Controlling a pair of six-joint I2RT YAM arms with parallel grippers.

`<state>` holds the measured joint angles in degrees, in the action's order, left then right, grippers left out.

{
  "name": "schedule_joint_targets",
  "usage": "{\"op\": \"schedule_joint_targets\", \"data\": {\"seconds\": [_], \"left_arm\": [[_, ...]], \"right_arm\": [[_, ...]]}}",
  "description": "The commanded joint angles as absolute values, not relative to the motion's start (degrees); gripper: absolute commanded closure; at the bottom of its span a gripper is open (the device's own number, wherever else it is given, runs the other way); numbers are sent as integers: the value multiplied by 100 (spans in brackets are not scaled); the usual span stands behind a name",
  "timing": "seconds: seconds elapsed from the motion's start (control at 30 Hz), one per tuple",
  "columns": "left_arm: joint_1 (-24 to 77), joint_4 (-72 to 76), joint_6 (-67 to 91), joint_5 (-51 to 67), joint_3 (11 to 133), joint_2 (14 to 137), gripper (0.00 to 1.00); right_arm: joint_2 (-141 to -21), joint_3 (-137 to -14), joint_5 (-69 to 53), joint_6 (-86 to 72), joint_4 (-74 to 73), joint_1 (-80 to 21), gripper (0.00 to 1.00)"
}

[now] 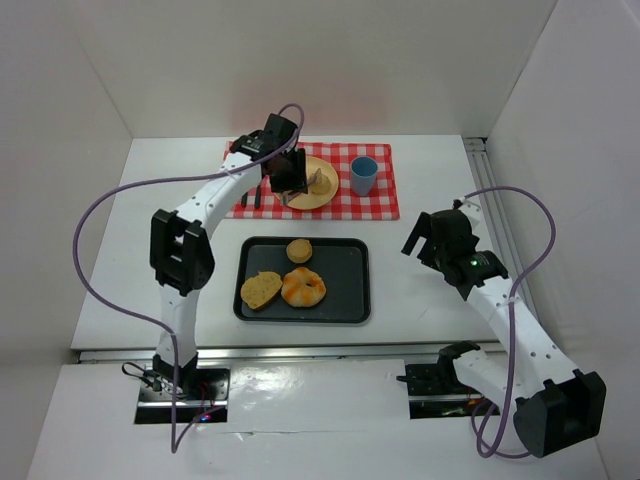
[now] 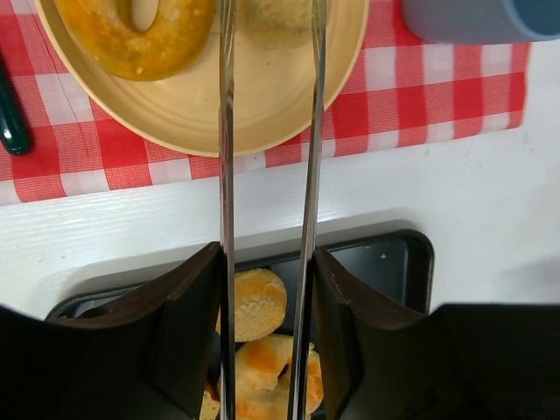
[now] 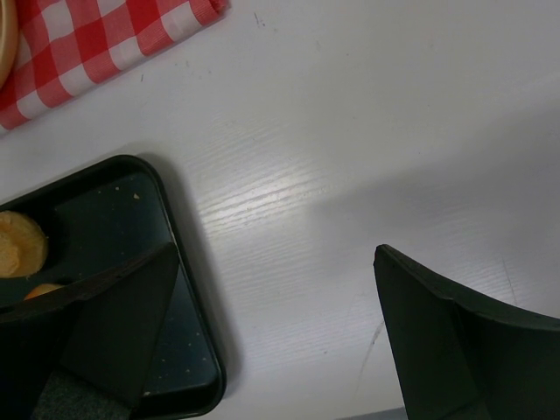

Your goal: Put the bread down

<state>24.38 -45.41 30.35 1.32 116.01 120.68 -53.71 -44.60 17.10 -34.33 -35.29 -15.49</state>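
Blue cup [image 1: 363,175] just right of plate [image 1: 322,201]; dark-handled utensil [image 2: 10,122] left. Bare table [image 1: 412,300] right of tray [image 1: 346,272].

R hand [image 3: 273,254] wide apart above white table [image 3: 367,114], black tray [image 3: 191,302] corner w/ bun [image 3: 17,243], checked cloth [image 3: 96,52] edge

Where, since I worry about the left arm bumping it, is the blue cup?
In the top external view the blue cup stands on the red checked cloth at the far side, just right of the yellow plate.
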Motion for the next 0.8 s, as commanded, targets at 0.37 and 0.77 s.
{"op": "schedule_joint_targets", "data": {"seconds": [0.37, 0.77], "left_arm": [[3022, -4729, 2453, 377, 9164, 8714, 46], [3981, -5993, 3234, 299, 7454, 7207, 46]], "right_arm": [[-5343, -4526, 1687, -3489, -3568, -1512, 0], [-5581, -4526, 1582, -3437, -3401, -1564, 0]]}}
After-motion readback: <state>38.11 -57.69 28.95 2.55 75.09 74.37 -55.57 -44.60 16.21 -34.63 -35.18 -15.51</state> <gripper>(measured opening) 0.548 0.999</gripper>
